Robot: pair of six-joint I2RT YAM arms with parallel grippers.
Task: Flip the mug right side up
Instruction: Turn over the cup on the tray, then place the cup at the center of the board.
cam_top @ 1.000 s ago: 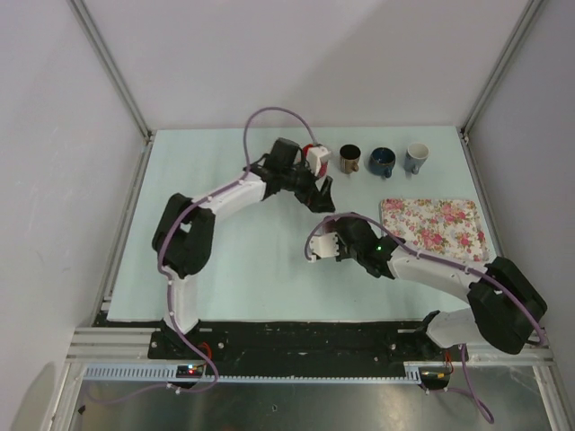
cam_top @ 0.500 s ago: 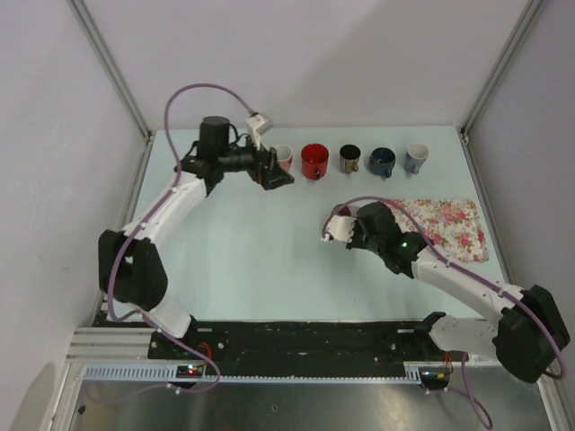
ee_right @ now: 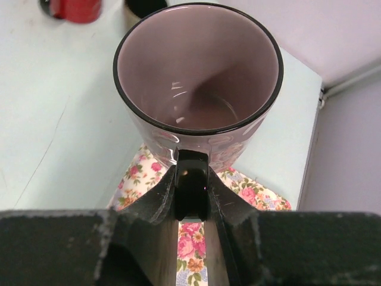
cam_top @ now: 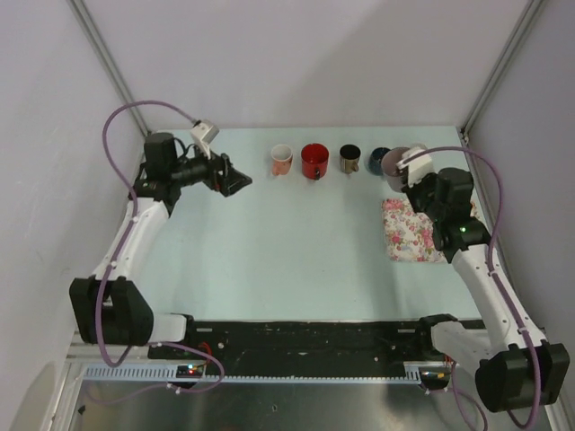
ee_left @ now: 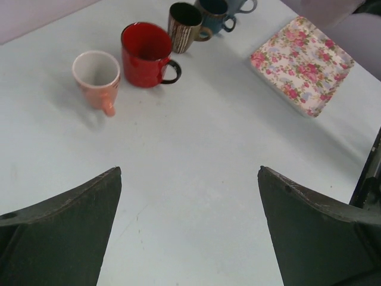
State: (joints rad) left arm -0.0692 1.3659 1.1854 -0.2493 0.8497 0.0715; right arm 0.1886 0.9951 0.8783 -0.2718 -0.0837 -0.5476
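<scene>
No writing, label, brand, number or sign can be read in any of the views.
</scene>
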